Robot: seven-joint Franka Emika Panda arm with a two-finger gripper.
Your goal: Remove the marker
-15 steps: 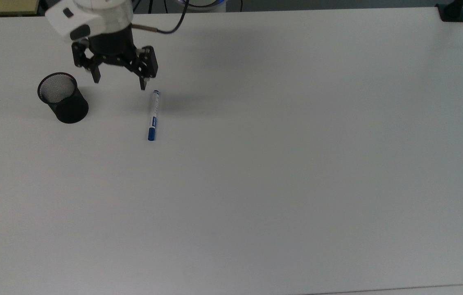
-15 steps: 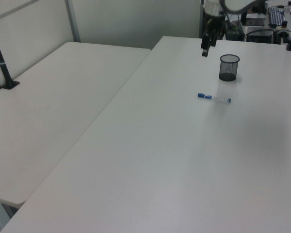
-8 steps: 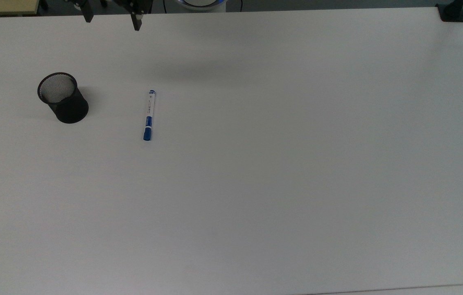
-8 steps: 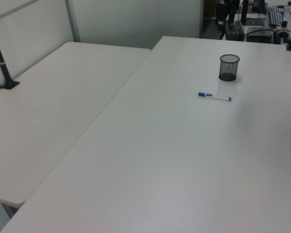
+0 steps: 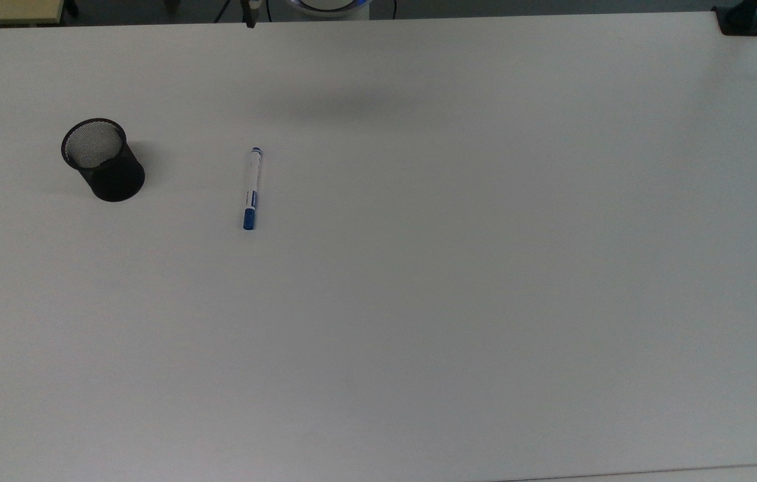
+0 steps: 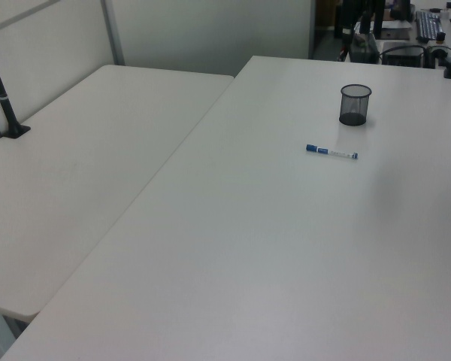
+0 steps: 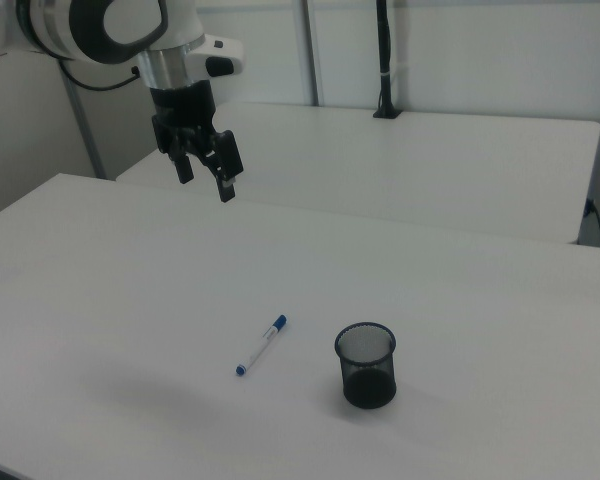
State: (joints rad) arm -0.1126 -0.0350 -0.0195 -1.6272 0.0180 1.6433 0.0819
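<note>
end effector (image 7: 204,180) has risen clear, fingers spread and empty. below it, your marker (image 5: 251,189) lies flat on the table (image 5: 485,268) beside the mesh cup (image 5: 102,159); removal looks done.

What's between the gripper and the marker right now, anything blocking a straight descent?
Nothing visible. The gripper hangs high above the table, jaws open, with bare tabletop around the marker. The mesh cup stands upright on the right view's right of the marker, apart from it and off the line between them.
</note>
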